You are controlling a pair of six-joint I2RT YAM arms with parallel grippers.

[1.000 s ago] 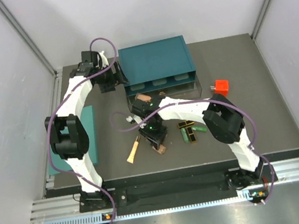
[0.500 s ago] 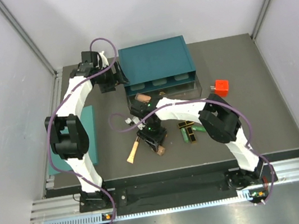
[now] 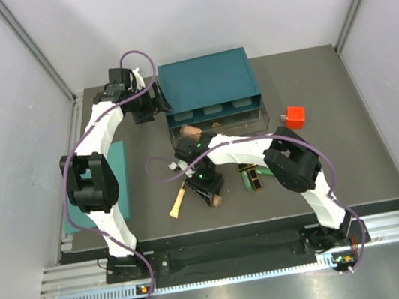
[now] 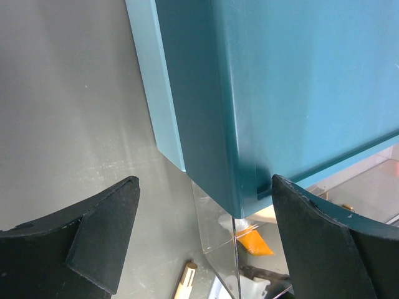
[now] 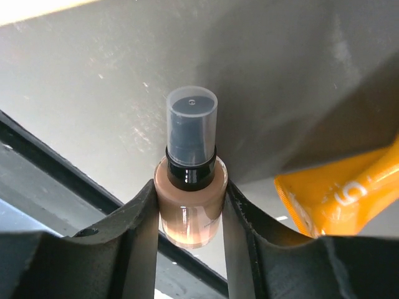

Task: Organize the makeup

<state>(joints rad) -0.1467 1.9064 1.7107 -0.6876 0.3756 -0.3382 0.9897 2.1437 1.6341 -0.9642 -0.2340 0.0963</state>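
Note:
My right gripper is shut on the tan bottle, gripping its body; the clear-capped black pump points away. In the top view the bottle lies low over the table's front middle. A cream tube lies just left of it, an orange one beside my fingers. Two green sticks and a black-and-gold case lie to the right. My left gripper is open, astride the left front corner of the teal organizer.
The teal organizer stands at the back with a clear drawer pulled out in front, a tan item inside. A small red cube sits to its right. A flat teal panel lies at the left.
My right arm has swung a little leftward, its wrist staying over the tan bottle. The left arm has not moved.

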